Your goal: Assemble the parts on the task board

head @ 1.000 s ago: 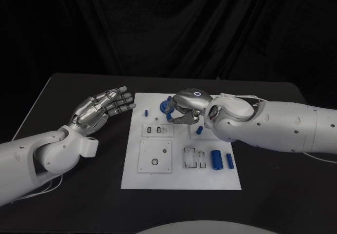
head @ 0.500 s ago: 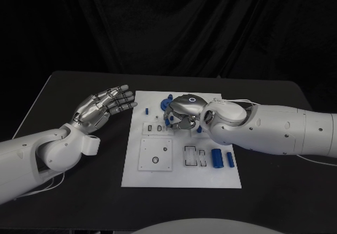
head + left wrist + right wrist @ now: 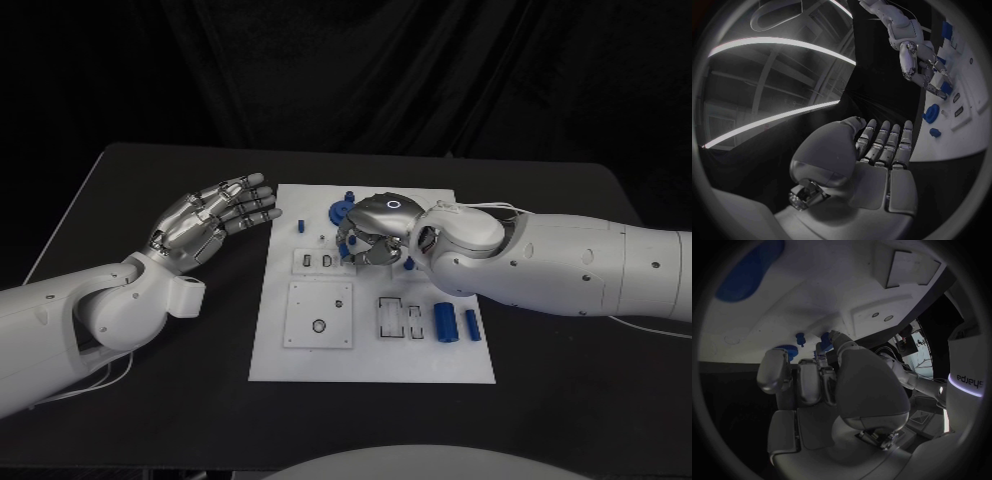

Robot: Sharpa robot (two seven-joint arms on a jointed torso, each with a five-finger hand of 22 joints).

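Your right fingers (image 3: 825, 347) are curled down over the far middle of the task board (image 3: 372, 365), tips bunched at a small blue part (image 3: 821, 346). Pinched or just touched? Can't tell, the knuckles hide the contact in the head view. The right hand (image 3: 378, 228) hangs low over that spot.

Near to far on the board: two blue cylinders (image 3: 456, 322) lie side by side at the near right, beside an empty rectangular slot (image 3: 392, 318). A square plate with holes (image 3: 320, 316) sits near left. Mid board has a small slotted block (image 3: 320, 262). Far end has a blue round part (image 3: 340, 211) just beside your right hand and a small blue peg (image 3: 300, 227) toward the left edge.

Left hand (image 3: 209, 224) is off the board over the tabletop (image 3: 159, 380), palm turned inward, fingers extended, holding nothing.

Step looks like seating or picking a small part at the far-middle socket. Next move needs a straight, light press or a clean lift, keeping clear of the blue round part next door.
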